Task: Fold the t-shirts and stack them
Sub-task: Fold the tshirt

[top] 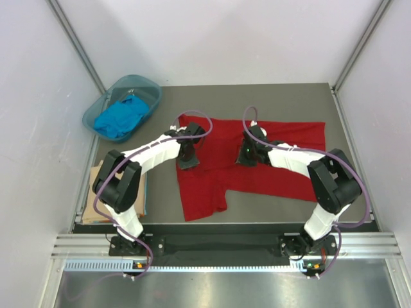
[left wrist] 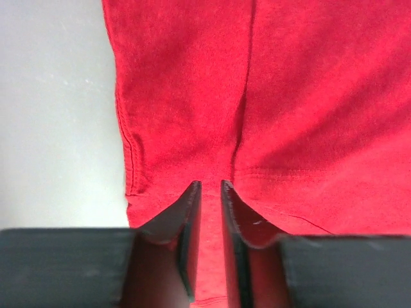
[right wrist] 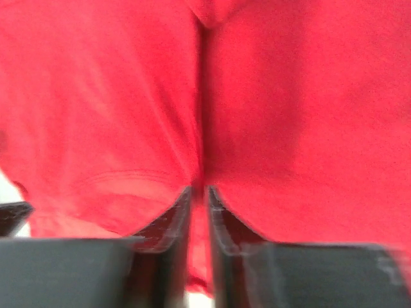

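The deep red t-shirt (top: 282,138) lies spread on the dark table, one part hanging toward the near edge. My left gripper (top: 188,157) is down on its left part, my right gripper (top: 247,156) on its middle. In the left wrist view the left gripper (left wrist: 210,184) is slightly open over the red cloth (left wrist: 289,96) near a hemmed edge. In the right wrist view the right gripper (right wrist: 199,188) is slightly open over a ridge of the same red cloth (right wrist: 115,102). The bright blue t-shirt (top: 121,117) lies crumpled in the basin. The tan t-shirt (top: 90,208) lies folded at the left, partly under my left arm.
The translucent teal basin (top: 138,78) stands at the back left corner. White walls with metal posts close in the table (top: 359,192) on three sides. A metal rail (top: 225,247) with the arm bases runs along the near edge.
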You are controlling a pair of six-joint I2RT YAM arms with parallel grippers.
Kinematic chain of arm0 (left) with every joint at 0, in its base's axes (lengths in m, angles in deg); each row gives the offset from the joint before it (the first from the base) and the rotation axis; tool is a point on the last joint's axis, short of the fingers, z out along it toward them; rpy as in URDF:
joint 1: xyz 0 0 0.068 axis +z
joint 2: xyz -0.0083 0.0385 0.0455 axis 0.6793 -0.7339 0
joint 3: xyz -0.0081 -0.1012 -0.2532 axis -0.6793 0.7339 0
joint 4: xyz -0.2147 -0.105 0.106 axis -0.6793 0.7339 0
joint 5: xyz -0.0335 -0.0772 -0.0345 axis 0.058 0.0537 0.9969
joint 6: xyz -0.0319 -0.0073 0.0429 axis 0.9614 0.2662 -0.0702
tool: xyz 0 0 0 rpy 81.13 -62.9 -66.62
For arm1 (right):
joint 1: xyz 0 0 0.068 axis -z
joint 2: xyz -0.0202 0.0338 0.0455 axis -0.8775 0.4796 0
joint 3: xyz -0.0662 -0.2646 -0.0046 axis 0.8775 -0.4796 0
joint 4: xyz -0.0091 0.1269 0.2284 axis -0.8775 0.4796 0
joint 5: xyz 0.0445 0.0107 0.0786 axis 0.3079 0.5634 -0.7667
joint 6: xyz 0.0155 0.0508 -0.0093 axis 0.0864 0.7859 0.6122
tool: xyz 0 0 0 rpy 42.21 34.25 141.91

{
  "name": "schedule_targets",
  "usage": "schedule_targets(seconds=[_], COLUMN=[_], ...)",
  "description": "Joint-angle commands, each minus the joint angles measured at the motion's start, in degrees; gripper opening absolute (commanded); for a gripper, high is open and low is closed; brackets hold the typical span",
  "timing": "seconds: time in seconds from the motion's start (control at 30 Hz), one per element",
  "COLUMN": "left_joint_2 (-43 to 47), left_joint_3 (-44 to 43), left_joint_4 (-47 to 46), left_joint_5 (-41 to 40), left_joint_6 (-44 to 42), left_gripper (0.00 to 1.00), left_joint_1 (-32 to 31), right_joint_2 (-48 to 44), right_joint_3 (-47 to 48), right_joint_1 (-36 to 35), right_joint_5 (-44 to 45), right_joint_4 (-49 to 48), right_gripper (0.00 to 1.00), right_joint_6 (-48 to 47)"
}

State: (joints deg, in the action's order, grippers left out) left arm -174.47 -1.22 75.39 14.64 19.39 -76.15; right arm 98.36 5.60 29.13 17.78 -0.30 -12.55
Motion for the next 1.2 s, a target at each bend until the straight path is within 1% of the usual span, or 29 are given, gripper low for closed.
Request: schedule_targets(seconds=[0.0,0.03,0.13,0.2,0.23,0.3,0.4,0.5,0.53,0.57,0.63,0.7,0.73,0.77,0.83,0.93,1.0,1.03,1.17], left_joint_2=[1.84,2.37,5.44,9.22,10.71,15.72,22.31,27.33,28.56,31.09,33.91,37.96,39.97,40.6,40.96,40.79,40.87,40.61,40.78], left_joint_3=[-2.4,-2.31,-1.7,0.49,1.46,5.58,11.3,15.61,18.06,19.3,22.89,23.79,25.88,27.03,30.19,35.11,36.36,36.45,35.83], left_joint_4=[2.8,2.8,2.01,0.87,0.43,-0.27,-1.16,2.26,4.45,5.34,6.49,5.27,4.13,2.55,2.8,-0.62,-1.24,-0.72,2.88], left_joint_5=[-1.64,-1.38,1.95,3.71,6.33,8.81,13.9,13.84,13.22,13.04,10.67,13.73,14.53,14.8,15.06,17.96,16.57,15.6,13.13], left_joint_6=[-2.06,-2.41,-4.87,-6.71,-7.5,-9.09,-10.06,-9.54,-8.92,-7.87,-6.38,-3.04,-0.85,0.65,3.9,9.61,11.73,13.48,15.86], left_gripper=[0.26,0.32,0.39,0.42,0.42,0.44,0.45,0.44,0.44,0.45,0.47,0.48,0.48,0.48,0.47,0.46,0.45,0.44,0.44], left_joint_1=[0.05,0.05,0.05,0.14,0.14,0.05,0.05,0.05,0.05,0.05,-0.56,-0.91,-0.91,-0.91,-0.91,-1.61,-2.67,-3.45,-4.87], right_joint_2=[-3.75,-3.93,-6.12,-8.58,-9.55,-12.8,-16.84,-21.24,-22.55,-25.44,-28.27,-32.22,-33.37,-34.77,-35.83,-37.24,-38.03,-38.38,-38.65], right_joint_3=[0.86,0.51,-0.55,-0.73,-0.73,-0.99,-3.44,-7.13,-9.14,-10.03,-12.49,-13.9,-14.78,-15.05,-15.49,-15.93,-16.19,-16.54,-17.16], right_joint_1=[-0.05,0.12,0.21,0.3,0.21,0.3,0.3,0.3,0.3,0.3,0.3,0.3,0.3,0.3,0.3,0.48,0.65,0.91,1.62], right_joint_5=[3.26,3.09,2.47,2.74,2.82,2.65,-0.07,-2.01,-2.1,-1.84,-1.48,-0.87,-0.78,-0.69,-0.87,-0.78,-0.78,-0.69,-1.83], right_joint_4=[5.71,6.32,5.81,7.03,8.43,9.75,10.28,10.81,11.07,11.34,11.78,11.78,11.69,11.78,12.3,12.92,12.92,12.75,11.61], right_gripper=[0.22,0.25,0.28,0.32,0.32,0.34,0.36,0.39,0.4,0.41,0.41,0.43,0.43,0.43,0.43,0.43,0.43,0.43,0.43], right_joint_6=[-1.74,-2.18,-3.59,-4.03,-4.2,-4.2,-4.64,-5.08,-4.91,-4.82,-4.03,-3.16,-2.98,-2.8,-2.8,-3.59,-4.03,-4.29,-4.56])
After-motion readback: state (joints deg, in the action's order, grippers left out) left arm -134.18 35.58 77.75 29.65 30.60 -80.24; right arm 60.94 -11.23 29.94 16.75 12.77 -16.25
